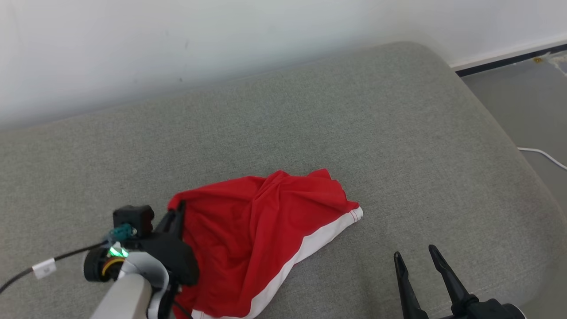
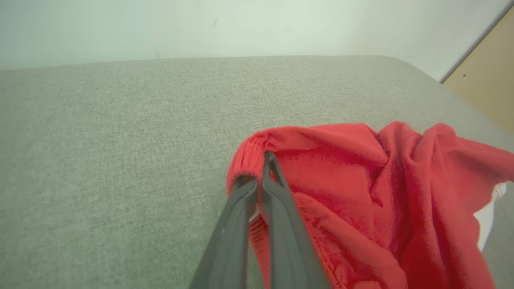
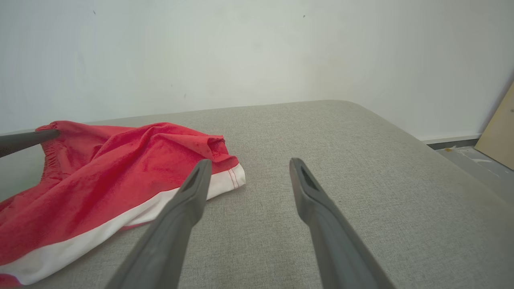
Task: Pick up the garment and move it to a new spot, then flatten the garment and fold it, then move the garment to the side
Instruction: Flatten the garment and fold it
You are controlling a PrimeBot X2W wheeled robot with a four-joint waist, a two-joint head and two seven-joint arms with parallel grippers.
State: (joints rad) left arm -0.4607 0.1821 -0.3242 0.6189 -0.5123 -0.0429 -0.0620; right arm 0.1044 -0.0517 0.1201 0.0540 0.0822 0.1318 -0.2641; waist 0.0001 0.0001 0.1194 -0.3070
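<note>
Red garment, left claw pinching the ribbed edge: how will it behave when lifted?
Likely floppy: the red garment lies in deep creases, so it should droop from the left claw, its only hold. Probably light, since the thin fabric holds soft folds. The white band may drag over the textured grey cushion rather than slide.

Bright, soft, even light, white wall (image 1: pixel 177 44) washed out and hazy along the top of the head view, faint shadow under the red garment (image 1: pixel 266 230) on the grey cushion (image 1: pixel 398 133), wrist views slightly soft, wide-angle stretch at edges
</note>
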